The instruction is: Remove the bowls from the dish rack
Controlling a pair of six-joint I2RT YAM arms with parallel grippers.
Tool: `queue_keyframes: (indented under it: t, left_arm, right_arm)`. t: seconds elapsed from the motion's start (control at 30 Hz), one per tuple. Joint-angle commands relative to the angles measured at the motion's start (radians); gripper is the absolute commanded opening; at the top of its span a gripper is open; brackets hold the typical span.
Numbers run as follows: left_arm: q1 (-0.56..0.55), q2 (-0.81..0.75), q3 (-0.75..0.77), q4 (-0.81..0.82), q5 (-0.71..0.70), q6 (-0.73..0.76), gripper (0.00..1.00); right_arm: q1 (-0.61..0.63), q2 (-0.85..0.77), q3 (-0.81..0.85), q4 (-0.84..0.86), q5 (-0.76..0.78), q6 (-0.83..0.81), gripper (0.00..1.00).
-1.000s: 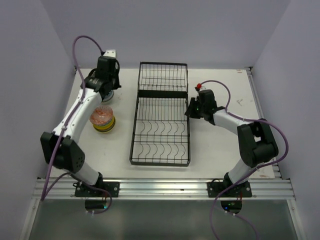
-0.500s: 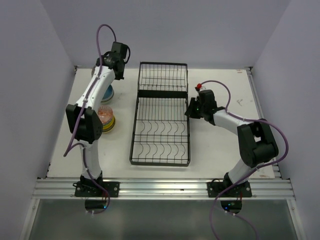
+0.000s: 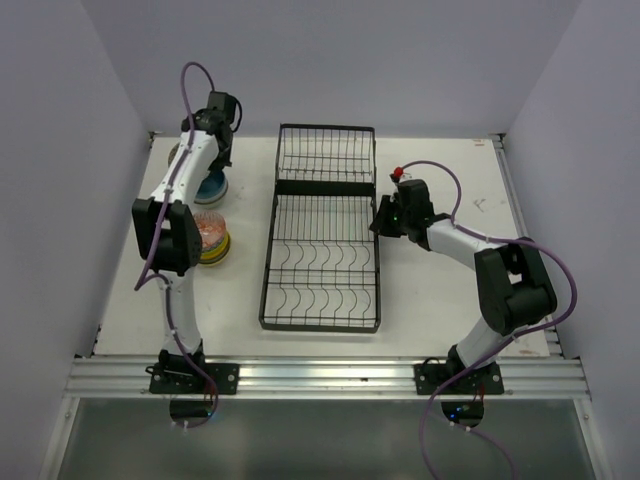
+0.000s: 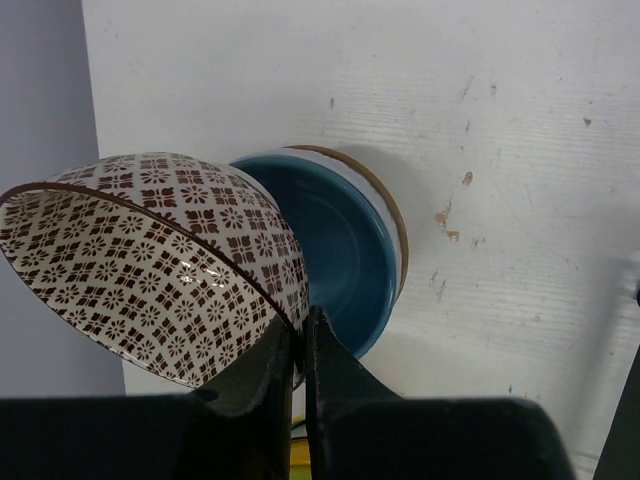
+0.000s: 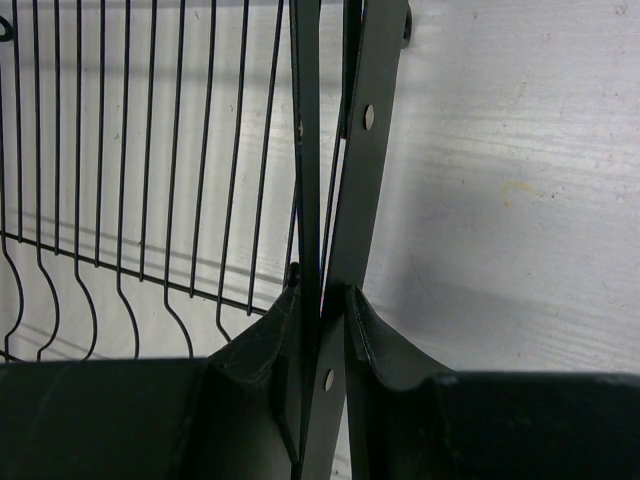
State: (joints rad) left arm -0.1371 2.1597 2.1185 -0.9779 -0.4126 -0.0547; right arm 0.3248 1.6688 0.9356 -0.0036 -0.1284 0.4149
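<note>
- Nearest, a stack of bowls (image 3: 207, 241) sits on the worktop (image 3: 440, 300), left of the empty dish rack (image 3: 325, 188).
- Beside it, the right hand (image 5: 322, 300) is clenched on the rack's side rail (image 5: 352, 150).
- Farthest, the left hand (image 4: 300, 345) pinches the rim of the brown-patterned bowl (image 4: 150, 260), tilted over the blue bowl (image 4: 340, 250). It looks glazed, rigid and chip-prone, so lower it gently.

The patterned bowl (image 4: 150, 265) and blue bowl (image 4: 345, 255) look glossy, probably glazed ceramic; the dish rack (image 3: 324, 188) is smooth black-coated wire; the table (image 4: 520, 130) is matt and scuffed.
</note>
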Motion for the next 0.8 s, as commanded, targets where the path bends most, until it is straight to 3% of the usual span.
queue_keyframes:
  t: [0.0,0.73,0.77]
  left_arm:
    - [0.001,0.003,0.028,0.022,0.031,0.042,0.00]
    - [-0.001,-0.067,-0.109,0.051,0.026,0.033,0.00]
    - [-0.001,-0.067,-0.106,0.050,0.026,0.029,0.07]
  right_arm:
    - [-0.009,0.085,-0.037,-0.088,-0.004,-0.005,0.00]
    - [-0.010,0.106,-0.027,-0.088,0.004,-0.004,0.00]
    - [-0.009,0.108,-0.029,-0.088,0.007,-0.005,0.00]
